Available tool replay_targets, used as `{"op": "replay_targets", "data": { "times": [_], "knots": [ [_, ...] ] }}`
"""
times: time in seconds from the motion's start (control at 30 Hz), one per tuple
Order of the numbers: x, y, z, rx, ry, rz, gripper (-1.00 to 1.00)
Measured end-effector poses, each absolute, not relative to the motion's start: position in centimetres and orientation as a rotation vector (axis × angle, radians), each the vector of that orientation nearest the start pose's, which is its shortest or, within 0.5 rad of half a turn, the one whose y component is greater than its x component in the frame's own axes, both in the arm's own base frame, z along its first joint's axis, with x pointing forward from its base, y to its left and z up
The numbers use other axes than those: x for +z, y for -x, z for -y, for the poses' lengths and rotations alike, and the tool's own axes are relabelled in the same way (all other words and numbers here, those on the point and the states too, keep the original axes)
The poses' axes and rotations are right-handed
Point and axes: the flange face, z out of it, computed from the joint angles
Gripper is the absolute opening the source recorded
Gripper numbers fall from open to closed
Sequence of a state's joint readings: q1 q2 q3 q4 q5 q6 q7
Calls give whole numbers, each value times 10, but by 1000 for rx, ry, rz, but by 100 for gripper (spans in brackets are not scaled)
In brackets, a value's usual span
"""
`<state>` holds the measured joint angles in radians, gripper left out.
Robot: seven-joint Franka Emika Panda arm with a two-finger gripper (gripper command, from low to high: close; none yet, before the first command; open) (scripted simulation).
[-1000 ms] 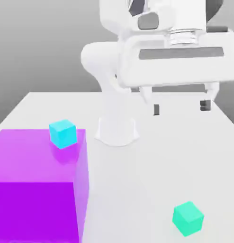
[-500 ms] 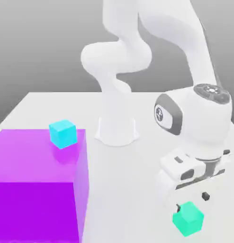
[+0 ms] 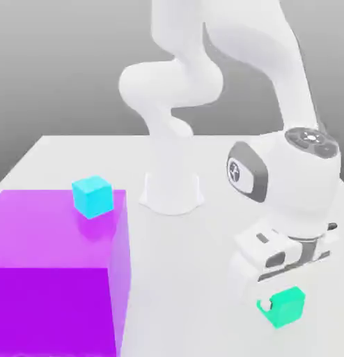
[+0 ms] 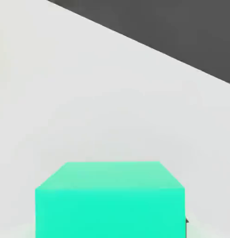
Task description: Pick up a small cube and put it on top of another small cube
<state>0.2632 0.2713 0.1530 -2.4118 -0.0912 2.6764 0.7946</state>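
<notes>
1. Two small cubes sit in the scene: a mint-green cube (image 3: 285, 307) low at about five o'clock in the exterior view, and a sky-blue cube (image 3: 92, 195) at about nine o'clock.
2. One white arm (image 3: 272, 104) rises from its base (image 3: 172, 192) near the middle of the table (image 3: 196, 279) and bends down toward the five o'clock corner.
3. Its gripper (image 3: 279, 301) points down onto the mint-green cube, and the jaws are closed narrowly on that cube, one pale fingertip (image 3: 261, 305) showing at the cube's side toward the exterior view's left.
4. From the hand view, the mint-green cube (image 4: 110, 200) looms large and close, its top face and one side face visible, with pale table (image 4: 89, 102) behind it and a dark background beyond the table's edge.
5. The sky-blue cube rests on top of a large magenta-purple block (image 3: 56, 279), near that block's far edge toward the exterior view's right.
6. That block stands on the table at about eight o'clock, well apart from the mint-green cube.
7. Whether the mint-green cube touches the table or is slightly raised, I cannot tell.
</notes>
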Motion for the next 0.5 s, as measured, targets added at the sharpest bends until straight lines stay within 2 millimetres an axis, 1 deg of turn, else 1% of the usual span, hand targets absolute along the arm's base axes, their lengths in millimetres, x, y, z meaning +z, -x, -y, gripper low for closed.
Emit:
{"op": "replay_targets", "data": {
  "times": [0.17, 0.3, 0.33, 0.4, 0.43, 0.5],
  "knots": [
    [222, -472, -273, 8, 3135, -237, -100],
    [242, -484, -327, 5, 3140, -61, -100],
    [235, -485, -333, 4, 3140, -42, -100],
    [208, -486, -338, 3, 3140, -27, -100],
    [193, -486, -339, 3, 3140, -24, 100],
    [193, -486, -339, 3, 3140, -24, 100]
  ]
}}
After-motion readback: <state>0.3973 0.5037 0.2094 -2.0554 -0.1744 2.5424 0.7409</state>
